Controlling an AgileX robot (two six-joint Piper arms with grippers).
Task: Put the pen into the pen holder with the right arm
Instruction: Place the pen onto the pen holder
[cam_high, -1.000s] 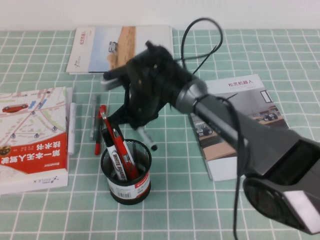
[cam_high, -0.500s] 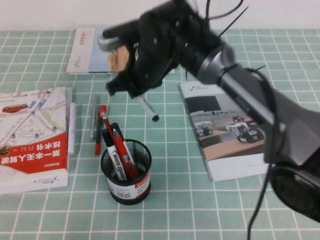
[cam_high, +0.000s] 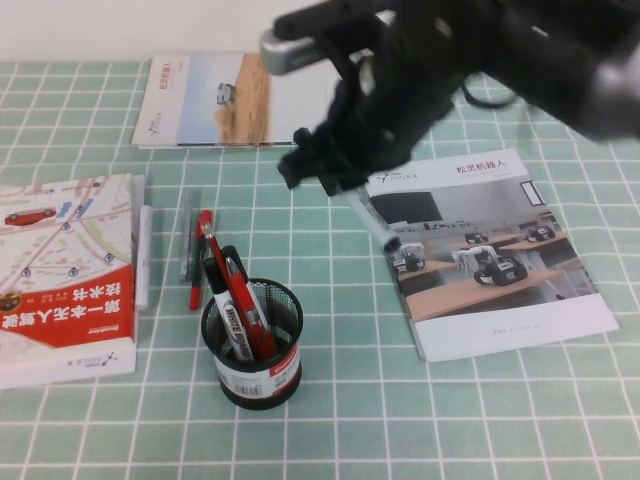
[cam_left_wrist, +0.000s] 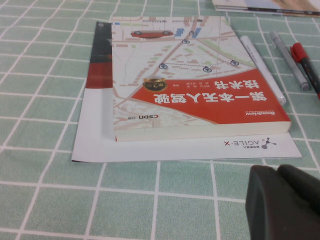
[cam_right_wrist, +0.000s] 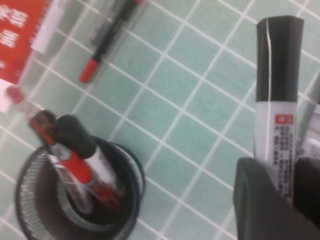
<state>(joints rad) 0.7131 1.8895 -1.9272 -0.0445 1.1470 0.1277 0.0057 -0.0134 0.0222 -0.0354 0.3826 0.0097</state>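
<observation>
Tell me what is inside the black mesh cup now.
The cup holds a red pen and a black-capped marker; their lower ends are hidden by the mesh. The right tool holds another black marker above the table. The left tool is near the book.

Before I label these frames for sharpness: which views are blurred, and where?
High view: the right gripper and arm smear with motion above the brochure, the table stays crisp. Right wrist view: soft all over, the pen and pen holder fuzzy. Left wrist view: book sharp, left gripper dark and defocused.
</observation>
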